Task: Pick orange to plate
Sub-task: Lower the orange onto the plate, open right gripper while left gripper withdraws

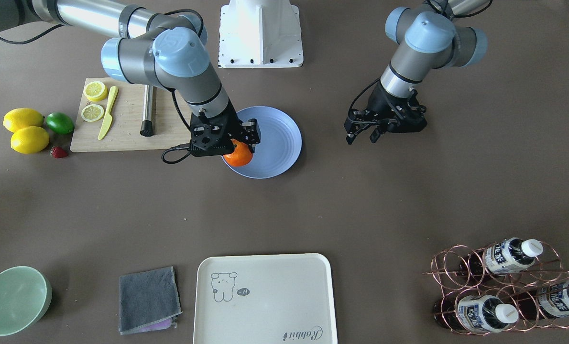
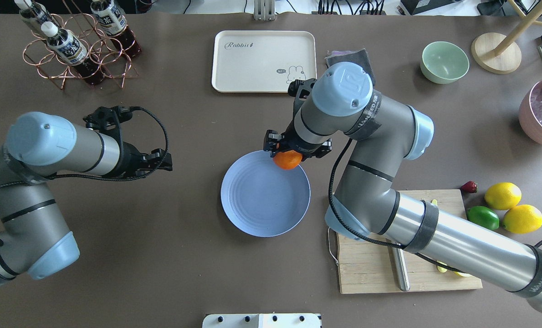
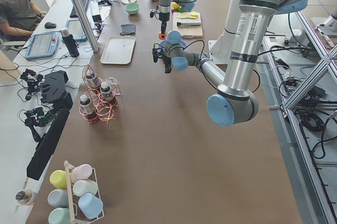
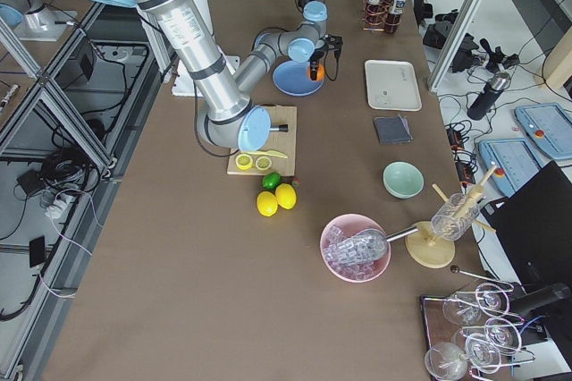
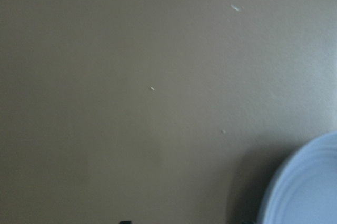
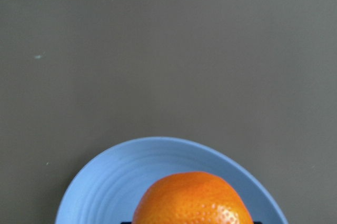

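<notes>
My right gripper point(image 2: 288, 153) is shut on the orange point(image 2: 287, 160), a small bright fruit, and holds it over the far rim of the blue plate point(image 2: 262, 196). In the front-facing view the orange point(image 1: 239, 155) hangs at the plate's point(image 1: 275, 143) edge beneath the black fingers. The right wrist view has the orange point(image 6: 194, 199) at the bottom with the plate point(image 6: 100, 187) under it; whether they touch I cannot tell. Well to the side of the plate, my left gripper point(image 1: 362, 137) hovers open and holds nothing; its camera catches only a corner of the plate point(image 5: 305, 187).
A wooden cutting board point(image 1: 124, 131) with lemon slices, a yellow knife and a metal bar lies beside the plate. Two lemons point(image 1: 24, 129), a lime and a strawberry sit past it. A cream tray point(image 1: 265, 296), grey cloth point(image 1: 148, 298), green bowl point(image 1: 12, 298) and bottle rack point(image 1: 504, 286) line the far side.
</notes>
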`<state>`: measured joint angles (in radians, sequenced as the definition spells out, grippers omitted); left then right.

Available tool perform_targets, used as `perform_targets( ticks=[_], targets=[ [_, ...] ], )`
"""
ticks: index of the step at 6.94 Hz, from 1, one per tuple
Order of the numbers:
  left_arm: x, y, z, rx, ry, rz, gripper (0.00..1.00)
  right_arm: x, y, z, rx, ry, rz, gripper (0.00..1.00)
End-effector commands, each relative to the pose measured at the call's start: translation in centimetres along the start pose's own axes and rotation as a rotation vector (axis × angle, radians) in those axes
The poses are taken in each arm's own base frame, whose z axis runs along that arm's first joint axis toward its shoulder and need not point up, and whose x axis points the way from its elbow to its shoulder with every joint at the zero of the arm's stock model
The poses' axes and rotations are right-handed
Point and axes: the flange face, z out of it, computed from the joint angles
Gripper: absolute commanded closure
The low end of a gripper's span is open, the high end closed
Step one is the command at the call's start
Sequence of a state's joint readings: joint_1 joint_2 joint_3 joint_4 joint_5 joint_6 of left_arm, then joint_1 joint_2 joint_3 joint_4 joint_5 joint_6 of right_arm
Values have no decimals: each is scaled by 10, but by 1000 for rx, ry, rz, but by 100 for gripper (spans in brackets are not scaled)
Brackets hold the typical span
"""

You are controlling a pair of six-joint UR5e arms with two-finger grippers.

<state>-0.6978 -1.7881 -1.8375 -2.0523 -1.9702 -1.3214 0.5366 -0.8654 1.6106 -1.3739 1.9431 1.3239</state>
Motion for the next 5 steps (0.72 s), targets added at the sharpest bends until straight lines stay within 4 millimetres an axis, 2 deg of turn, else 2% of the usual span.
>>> perform_targets(
  ticks=[1, 3, 5],
  targets=[
    [-68, -52, -24, -7, -42, 74, 24, -31, 57, 46, 2, 38, -14, 100],
    [-67, -51, -26, -6, -39, 71, 22, -34, 57, 55, 8, 52, -15, 100],
    [-64, -51, -27, -3, -33, 76, 22, -29, 56, 62, 5, 70, -21, 100]
  ],
)
